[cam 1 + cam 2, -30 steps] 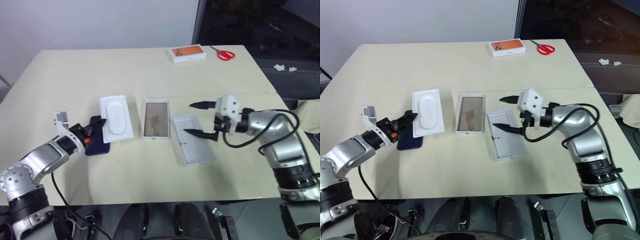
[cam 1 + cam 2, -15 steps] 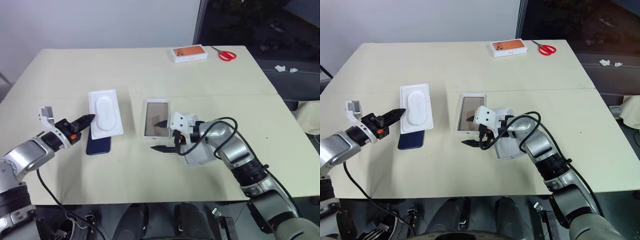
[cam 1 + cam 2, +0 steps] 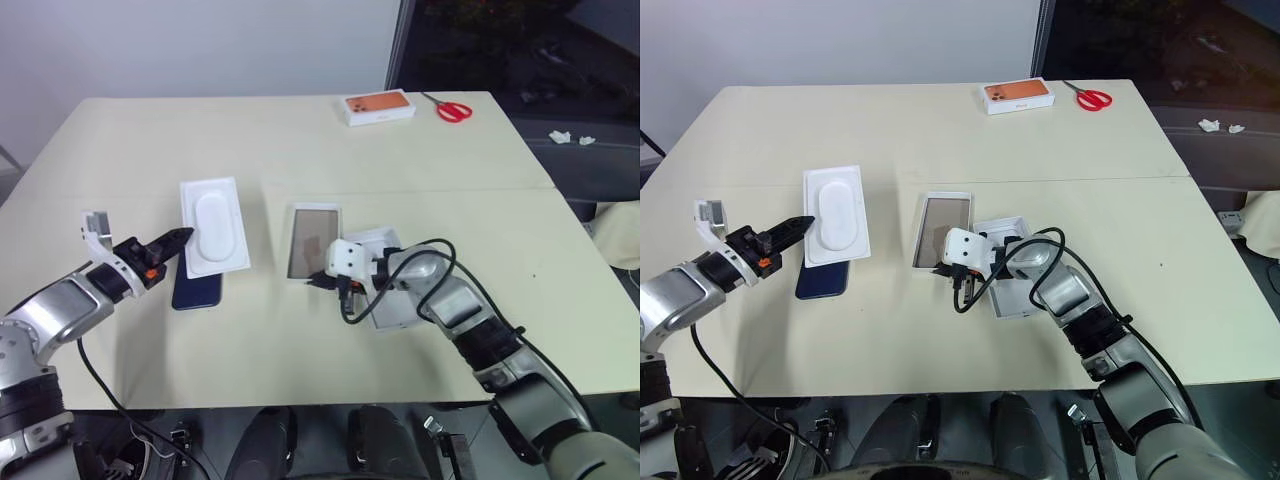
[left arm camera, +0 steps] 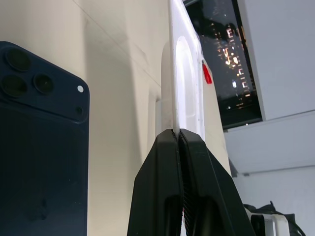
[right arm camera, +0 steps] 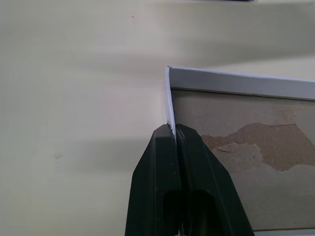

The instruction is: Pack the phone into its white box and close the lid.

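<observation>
**Risks: two thin-edge pinches, phone still out of the tray**

Left to right:

- Left gripper (image 3: 178,238): jaws clenched on the left edge of the insert (image 3: 213,225), holding it tilted above the surface (image 3: 300,140). The pinch is only on the rim, so the insert could pivot or slip out. If it drops it lands on the phone (image 3: 196,290), which lies back-up on the surface partly under the insert and just beside the jaws. Judgement: a slip here knocks the phone askew or scuffs the glossy back.
- Phone is not packed; nothing grips it. It lies flat, so picking it up looks awkward, and the jaws could just push it along.
- Tray (image 3: 313,240): sits mid-surface, tan floor up, empty. Right gripper (image 5: 172,129) has its jaws clamped on the thin wall at a near corner. The wall is only cardboard, so pulling hard or sideways could bend or tear it, or tip the tray. Dragging by one corner would likely swing the tray round.
- Lid (image 3: 1006,268): open side up, just right of the tray, partly under the right arm. The arm and its cable cross over it, so a wrist move could shove the lid or snag the cable on its rim.
- Orange-topped box (image 3: 379,106) and scissors (image 3: 451,108) are at the far edge, well apart; no risk from them.
</observation>
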### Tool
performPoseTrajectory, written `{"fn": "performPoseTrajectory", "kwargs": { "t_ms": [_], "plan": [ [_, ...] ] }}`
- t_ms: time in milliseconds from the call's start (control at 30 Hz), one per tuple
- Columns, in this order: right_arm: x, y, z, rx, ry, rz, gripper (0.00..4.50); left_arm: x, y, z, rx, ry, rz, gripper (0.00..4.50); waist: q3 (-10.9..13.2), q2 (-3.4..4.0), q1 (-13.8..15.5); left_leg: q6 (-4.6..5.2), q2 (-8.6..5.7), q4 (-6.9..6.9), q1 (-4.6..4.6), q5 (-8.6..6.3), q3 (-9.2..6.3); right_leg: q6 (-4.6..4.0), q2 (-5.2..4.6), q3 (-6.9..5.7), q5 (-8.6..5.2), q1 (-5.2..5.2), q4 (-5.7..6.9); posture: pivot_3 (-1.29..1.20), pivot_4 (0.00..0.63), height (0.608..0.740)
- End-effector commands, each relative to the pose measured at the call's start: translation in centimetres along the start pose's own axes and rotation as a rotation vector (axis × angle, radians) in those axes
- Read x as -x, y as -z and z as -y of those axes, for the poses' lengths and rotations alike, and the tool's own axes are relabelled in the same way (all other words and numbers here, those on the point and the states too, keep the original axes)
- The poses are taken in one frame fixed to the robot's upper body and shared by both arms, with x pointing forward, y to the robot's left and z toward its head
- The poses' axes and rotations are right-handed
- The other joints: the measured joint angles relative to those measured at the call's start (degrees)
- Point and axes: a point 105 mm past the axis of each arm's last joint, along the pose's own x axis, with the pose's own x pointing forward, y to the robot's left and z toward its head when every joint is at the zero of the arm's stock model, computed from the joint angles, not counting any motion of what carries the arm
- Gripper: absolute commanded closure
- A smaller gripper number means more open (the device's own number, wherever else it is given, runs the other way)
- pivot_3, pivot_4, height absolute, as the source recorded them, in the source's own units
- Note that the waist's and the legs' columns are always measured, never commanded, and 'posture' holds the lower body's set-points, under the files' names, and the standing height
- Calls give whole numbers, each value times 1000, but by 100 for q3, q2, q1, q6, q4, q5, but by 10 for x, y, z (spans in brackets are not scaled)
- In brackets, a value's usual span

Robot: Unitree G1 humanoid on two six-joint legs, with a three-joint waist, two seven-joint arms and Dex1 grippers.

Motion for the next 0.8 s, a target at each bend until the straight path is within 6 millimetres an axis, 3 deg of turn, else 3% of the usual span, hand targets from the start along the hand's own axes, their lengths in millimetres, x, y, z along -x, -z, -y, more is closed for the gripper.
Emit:
{"fn": "performPoseTrajectory", "kwargs": {
  "t_ms": [33, 200, 300, 433, 567, 800],
  "plan": [
    [12, -24, -11, 37, -75, 112, 4435, -2, -3, 18, -9, 78, 10, 4500, 0, 0, -1, 0, 0, 0, 0, 0, 0, 0, 0, 0, 0, 0, 0, 0, 150, 740],
    [10, -28, -17, -28, -92, 151, 4435, -9, 3, 25, -6, 98, -6, 4500, 0, 0, -8, 9, 1, -1, 0, -5, -3, 0, 0, 0, 0, -1, 1, 0, 150, 740],
    [8, -33, -16, -18, -81, 167, 3574, -12, 8, 27, 1, 104, -12, 4500, 0, 0, -11, 4, 1, -1, 0, -2, -2, 0, 0, 1, 0, -2, 2, 0, 150, 740],
    [9, -45, -11, -3, -41, 217, 1664, -18, 17, 34, 4, 120, -32, 4500, 0, 0, 0, 2, 1, -1, 0, -1, -2, 0, 0, 1, 0, -1, 1, 0, 150, 740],
    [29, -47, 6, -32, 12, 235, 1664, -28, 32, 37, 12, 118, -69, 4500, 1, -1, 17, 2, 0, 1, 0, -1, -2, 0, -2, 0, 0, 1, 1, 0, 150, 740],
    [91, -7, 33, -22, 96, 65, 1664, -50, 59, 37, -12, 82, -90, 4500, 2, -3, 18, 27, -3, 1, 0, -15, -2, 0, -3, -1, 0, 6, -5, 0, 150, 740]
  ]
}}
